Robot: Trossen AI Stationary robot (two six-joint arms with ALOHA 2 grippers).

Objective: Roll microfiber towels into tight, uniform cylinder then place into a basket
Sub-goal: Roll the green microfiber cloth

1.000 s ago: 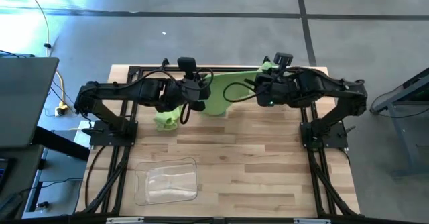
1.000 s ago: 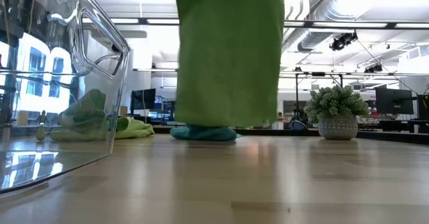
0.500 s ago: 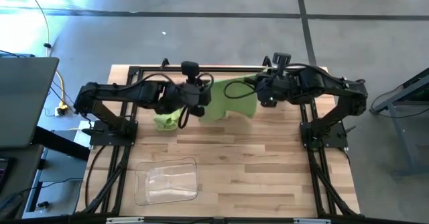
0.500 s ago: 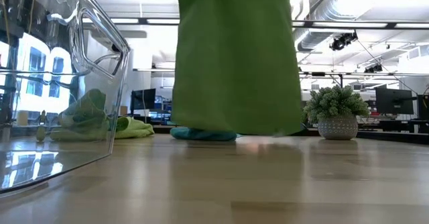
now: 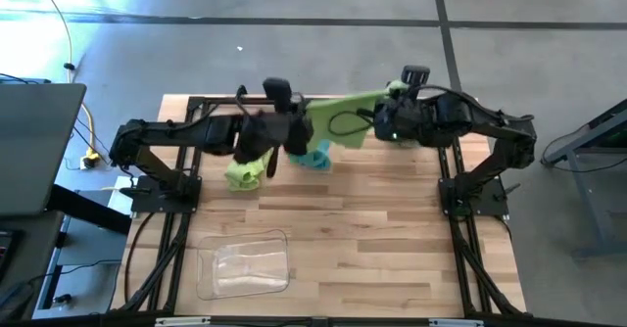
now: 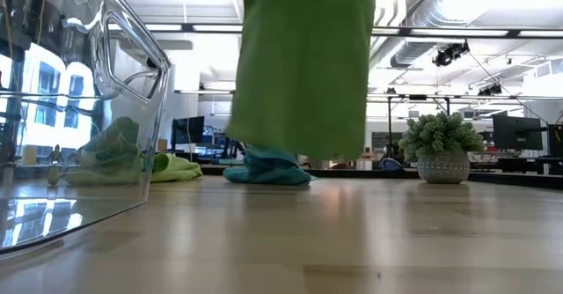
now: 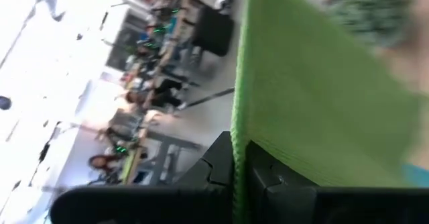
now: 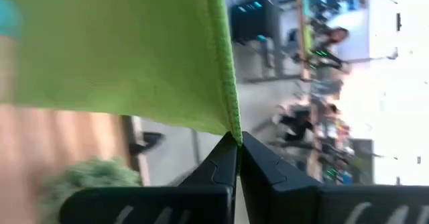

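Note:
A lime green towel (image 5: 338,112) hangs stretched between my two grippers above the far middle of the table; in the low view (image 6: 303,65) it hangs as a flat sheet, its lower edge clear of the table. My left gripper (image 5: 297,123) and my right gripper (image 5: 377,121) are each shut on its top edge. A teal towel (image 5: 315,158) lies bunched on the table beneath it. A second lime towel (image 5: 243,175) lies crumpled on the table to the left. The clear basket (image 5: 245,265) stands near the front left. My left gripper pinches the lime towel's top edge at one corner (image 7: 238,140) between its two shut fingers. The towel hangs below, clear of the table. My right gripper pinches the opposite top corner (image 8: 233,131) between its two shut fingers. The top edge runs drawn out between the two holds.
A spiky grey-green ball in a pot (image 6: 442,149) stands at the far right of the table, by my right arm. The black arm frames run along both table sides. Bare wood lies at the middle and front right (image 5: 392,249).
Both grippers have kept hold of the lime towel. The hanging sheet first spread wider, then swung toward the table's far edge, and its lower edge has risen a little. The teal towel beneath it now shows uncovered in the high view.

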